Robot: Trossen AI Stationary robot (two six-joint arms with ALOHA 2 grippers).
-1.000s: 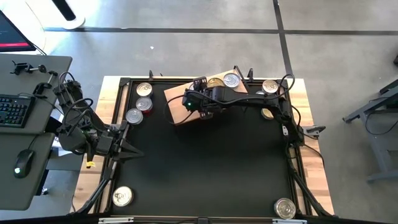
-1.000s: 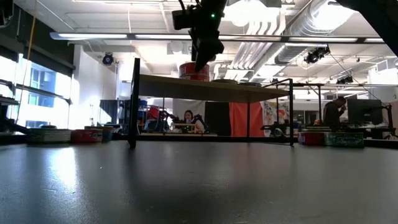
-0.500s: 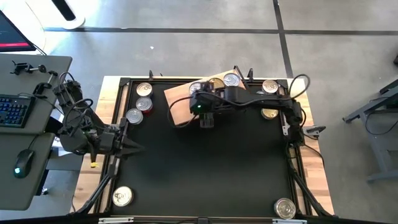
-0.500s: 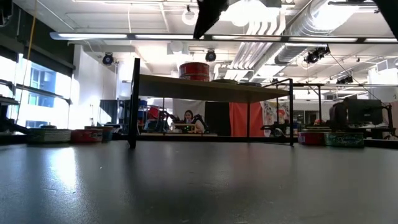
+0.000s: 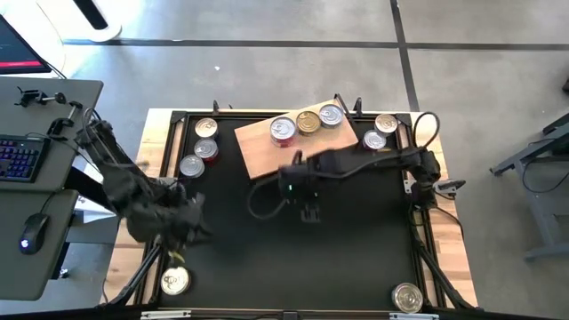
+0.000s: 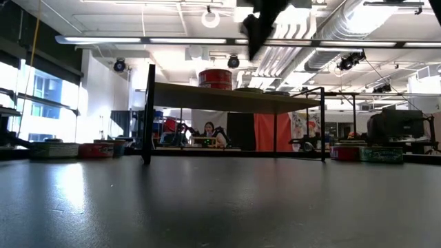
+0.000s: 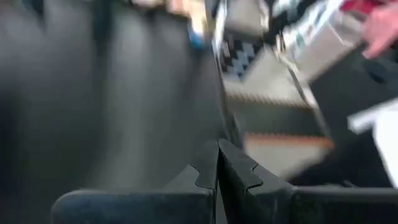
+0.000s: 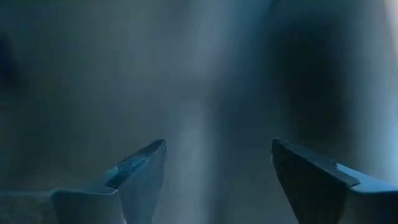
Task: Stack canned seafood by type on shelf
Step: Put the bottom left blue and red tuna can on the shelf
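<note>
The shelf (image 5: 267, 147), a light-brown wooden board on legs, stands at the far middle of the black mat. Three tins rest on its far edge: one with a red side (image 5: 283, 130), a gold one (image 5: 308, 123) and a silver one (image 5: 331, 115). In the low view the red tin (image 6: 216, 78) sits on the shelf top (image 6: 275, 102). My right gripper (image 5: 309, 212) hangs open over bare mat, nearer than the shelf, fingers pointing down (image 8: 217, 163). My left gripper (image 5: 197, 231) is shut with nothing in it (image 7: 217, 167), at the mat's left side above a silver tin (image 5: 175, 281).
Three tins (image 5: 205, 129) (image 5: 206, 149) (image 5: 191, 165) stand left of the shelf and three (image 5: 386, 123) (image 5: 374, 140) right of it. Another tin (image 5: 407, 297) sits at the near right corner. Bare mat (image 5: 302, 258) fills the middle. A desk with a keyboard (image 5: 20, 156) is left of the table.
My right gripper has drawn away from the red tin on the shelf toward the table's near edge and a little right, still open; the tin stays on the shelf. My left gripper has swung toward the near edge, sunk a little and rolled.
</note>
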